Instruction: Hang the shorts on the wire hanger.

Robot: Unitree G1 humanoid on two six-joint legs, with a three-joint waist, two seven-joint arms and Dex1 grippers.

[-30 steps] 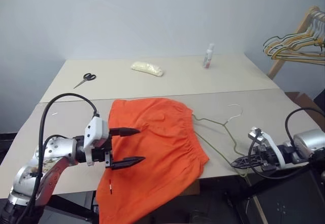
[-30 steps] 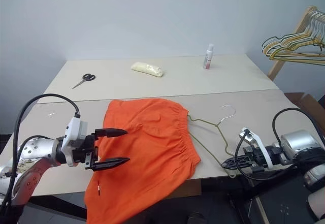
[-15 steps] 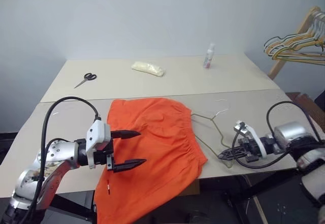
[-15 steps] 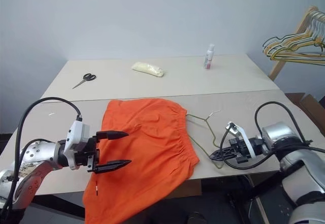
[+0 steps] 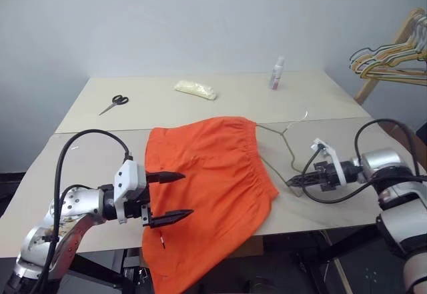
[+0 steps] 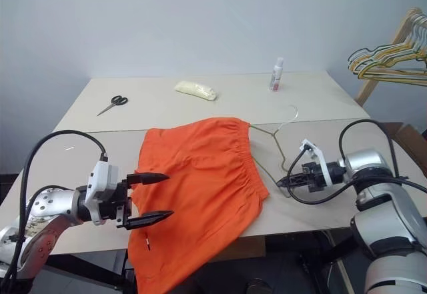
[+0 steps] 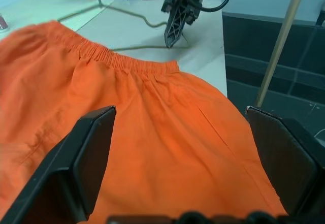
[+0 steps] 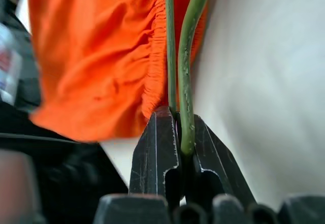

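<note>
The shorts [image 5: 207, 187], 1 pair in bright orange, lie spread on the near table [image 5: 87, 174], the gathered waistband toward the robot's right and the leg ends drooping over the front edge. They look light, limp and a little slick, so I judge they will sag and fold wherever they are lifted; the elastic waistband is the firmest place to take hold, being bunched and thick enough for a fingertip grip. The wire hanger [image 5: 283, 144], 1 thin grey-green piece, lies just beside the waistband with its hook pointing toward the far table. It looks stiff yet springy and light, apt to swivel if pinched at a single spot, so a hold near a lower corner gives the best control for threading it into the cloth.

The right pincer [image 6: 285, 181] is clamped narrow on the hanger's lower wire; the right wrist view shows the wire seated between the 2 black fingers, right next to the waistband edge. The left pincer [image 5: 175, 197] hovers above the shorts' left half with its fingers spread wide, holding nothing.

Farther back on the second table lie 1 pair of scissors [image 5: 112, 104], 1 pale packet [image 5: 196, 90] and 1 small bottle [image 5: 276, 73]. Off to the right, a bunch of coloured hangers [image 5: 390, 64] hangs on a wooden rack [image 5: 387, 54]
</note>
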